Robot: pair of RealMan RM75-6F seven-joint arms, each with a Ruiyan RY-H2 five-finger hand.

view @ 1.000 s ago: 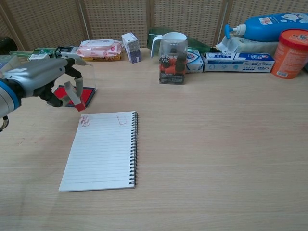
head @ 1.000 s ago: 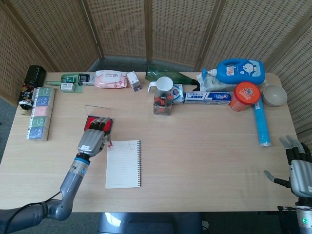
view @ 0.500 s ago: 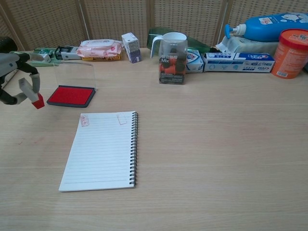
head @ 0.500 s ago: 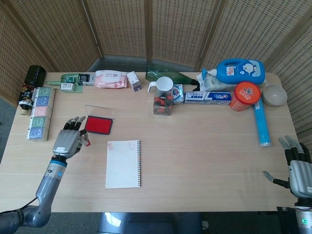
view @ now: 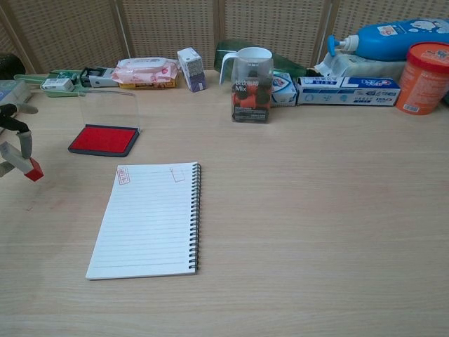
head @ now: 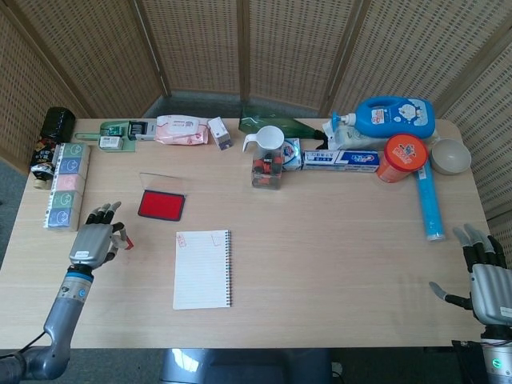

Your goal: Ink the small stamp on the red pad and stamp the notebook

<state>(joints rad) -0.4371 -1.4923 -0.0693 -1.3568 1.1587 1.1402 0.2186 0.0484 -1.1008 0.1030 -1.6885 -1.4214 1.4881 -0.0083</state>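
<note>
Near the left edge of the surface (head: 336,240), the left robot hand (head: 92,240) holds the small stamp (view: 31,169), pinched between its fingers with the red face turned down and lifted off the wood. The red pad (head: 161,206) lies open toward the far left, its clear lid standing upright behind it. The notebook (head: 202,269) lies flat nearer the front edge, well apart from the stamp and to its right. A red impression (view: 124,175) shows at the top left corner of the page.

Judgement: inking and stamping appear done, since the mark is on the paper; the step in hand looks like setting the stamp aside. The next move calls for lowering the stamp onto bare wood beside the left edge, then releasing it so that it does not tip.

The right robot hand (head: 486,276) rests at the front right corner, fingers apart, holding nothing.
</note>
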